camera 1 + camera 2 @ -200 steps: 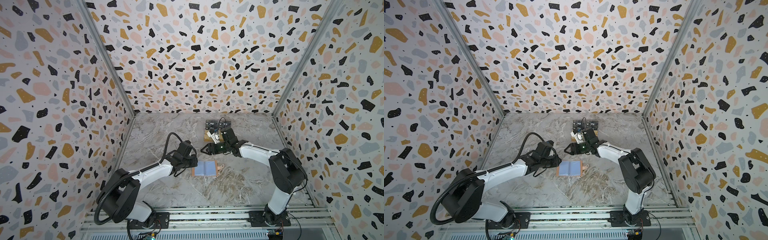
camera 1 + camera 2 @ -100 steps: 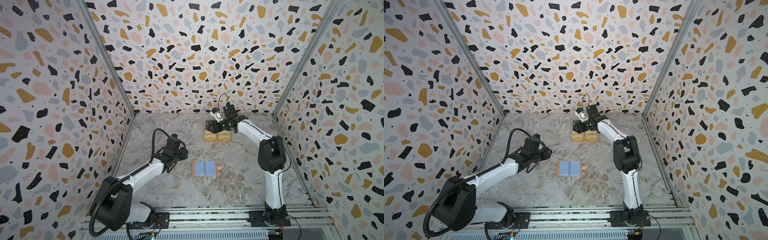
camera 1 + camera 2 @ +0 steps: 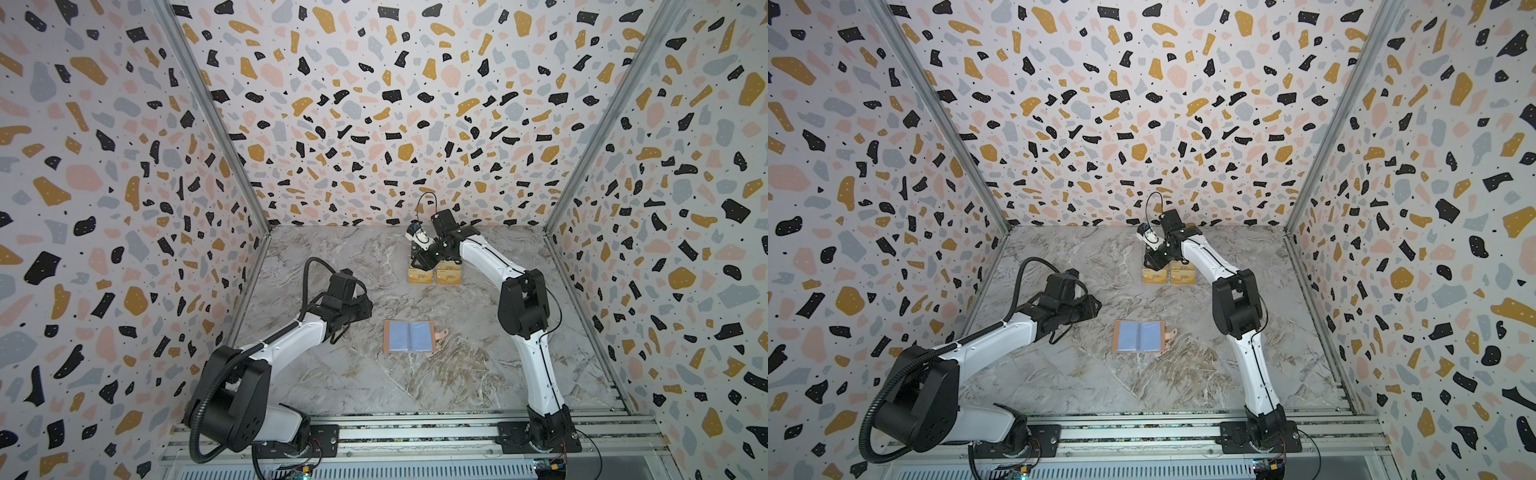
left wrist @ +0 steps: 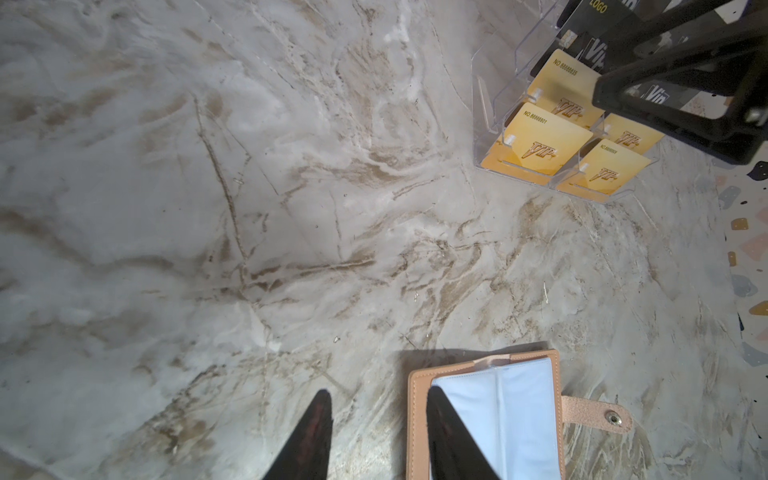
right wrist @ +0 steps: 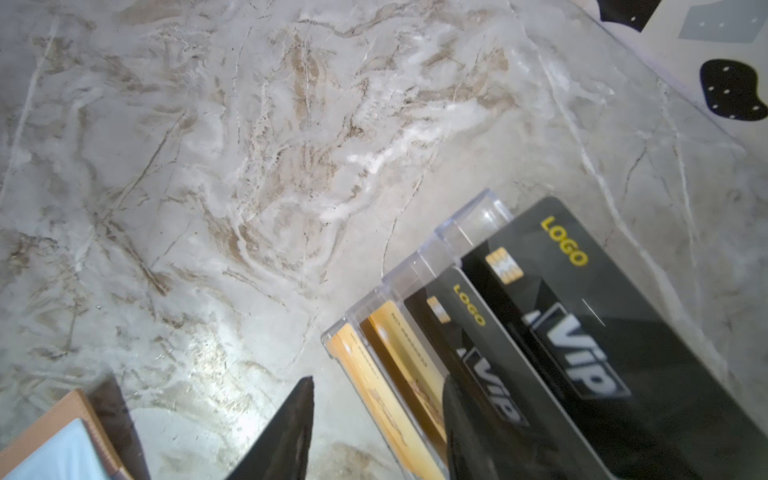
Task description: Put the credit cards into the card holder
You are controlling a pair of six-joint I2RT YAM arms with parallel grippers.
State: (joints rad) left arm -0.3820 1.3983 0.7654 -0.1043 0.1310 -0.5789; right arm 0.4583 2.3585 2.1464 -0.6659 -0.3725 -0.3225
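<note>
Right hand [image 5: 378, 384] is out at the far end of the marble-patterned bench [image 3: 332, 257], right over the clear acrylic tiered rack [image 5: 478, 216]. That's where the credit cards [image 4: 540, 141] are: flat gold ones in the front tiers, black ones with white "Vip" lettering [image 5: 582, 332] behind. They all stand tilted in their slots, none in the holder yet.

Its fingers are spread. One dark finger [image 5: 291, 415] hangs over bare bench just outside the rack's end wall. The other [image 5: 465, 415] is above the cards, where gold meets black. Nothing looks pinched, and whether that inner finger touches a card, I can't tell.

So here's the relation that matters. The cards are directly under this hand, with their long edges running left to right across the bench. The right arm is clearly the nearer one for the pick.

The tan-pink leather-like card holder [image 3: 409, 336] lies open and flat mid-bench, pale blue sleeves up. Its snap strap tab [image 4: 598, 415] points right. It's well apart from the rack, towards the near side.

Left hand [image 3: 365, 309] hovers just left of the holder, fingers spread and empty. In the left wrist view one fingertip [image 4: 436, 403] lines up over the holder's left edge. That looks handy for pinning it, I'd say.
</note>
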